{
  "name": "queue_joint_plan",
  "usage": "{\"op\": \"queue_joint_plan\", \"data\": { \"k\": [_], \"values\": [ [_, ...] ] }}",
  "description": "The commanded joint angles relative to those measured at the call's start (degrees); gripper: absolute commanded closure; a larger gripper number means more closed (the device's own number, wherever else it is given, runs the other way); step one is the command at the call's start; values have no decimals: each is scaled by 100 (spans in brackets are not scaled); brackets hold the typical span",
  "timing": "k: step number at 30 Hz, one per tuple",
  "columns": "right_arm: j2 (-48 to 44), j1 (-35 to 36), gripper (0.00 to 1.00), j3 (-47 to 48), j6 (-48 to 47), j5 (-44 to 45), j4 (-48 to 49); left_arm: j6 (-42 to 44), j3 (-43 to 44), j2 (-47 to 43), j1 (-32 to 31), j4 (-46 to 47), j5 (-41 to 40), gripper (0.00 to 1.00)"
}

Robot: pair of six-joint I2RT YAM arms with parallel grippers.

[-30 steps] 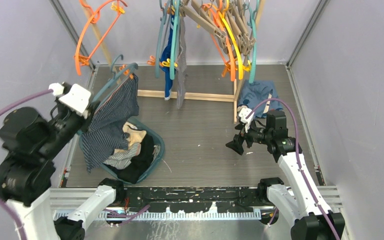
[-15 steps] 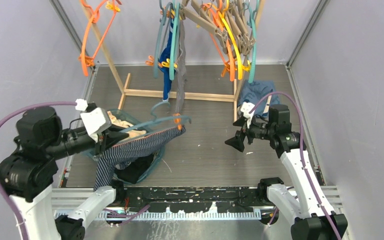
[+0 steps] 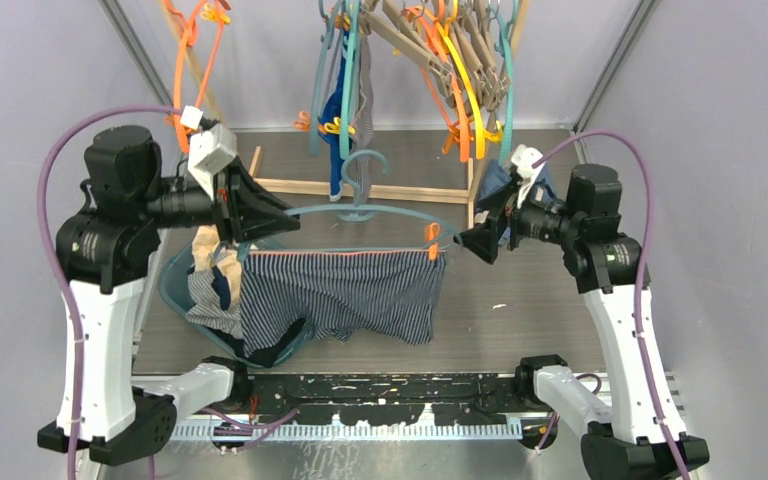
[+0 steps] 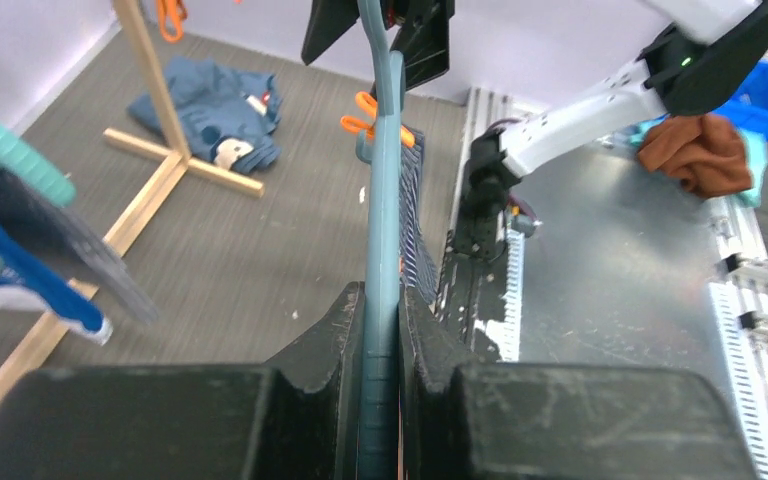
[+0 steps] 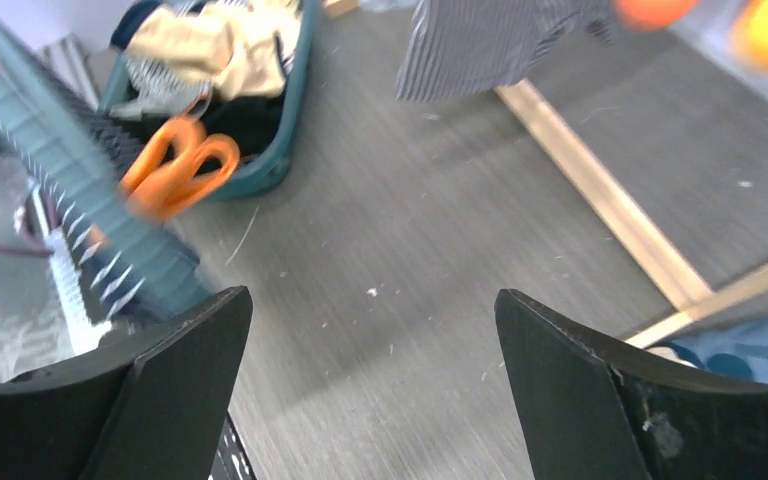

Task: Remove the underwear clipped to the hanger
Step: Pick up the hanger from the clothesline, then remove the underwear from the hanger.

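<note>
A teal hanger (image 3: 380, 212) is held level above the floor by my left gripper (image 3: 268, 213), whose jaws are shut on the left end of its bar (image 4: 380, 250). Navy white-pinstriped underwear (image 3: 345, 295) hangs spread from it, clipped by an orange clip (image 3: 430, 236) at the right end. The left wrist view looks along the bar to that clip (image 4: 372, 115) and the underwear (image 4: 415, 215). My right gripper (image 3: 478, 243) is open just right of the hanger's end. In its own view, the right gripper (image 5: 370, 300) has the blurred hanger (image 5: 80, 200) and clip (image 5: 175, 170) at left.
A teal basket (image 3: 167, 288) of clothes sits under the left arm. A wooden rack (image 3: 380, 190) at the back carries several hangers (image 3: 460, 70) and hanging garments (image 3: 350, 120). A blue garment (image 3: 505, 185) lies on the floor behind the right gripper.
My left arm swung the hanger from beside the basket to level across the middle, so the underwear now hangs spread. My right gripper rose toward the hanger's right end, still open.
</note>
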Motion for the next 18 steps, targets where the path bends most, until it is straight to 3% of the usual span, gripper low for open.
{"op": "queue_joint_plan", "data": {
  "k": [1,12,18],
  "values": [
    [-177,1,0,781,1046,679,166,-1124,182,239,-39,1865,913,100],
    [-191,-146,0,1142,1472,2641,202,-1123,-931,409,-499,2841,1342,100],
    [-115,-146,0,1079,1338,2325,167,-804,-1772,232,-838,3504,1500,100]
  ]
}}
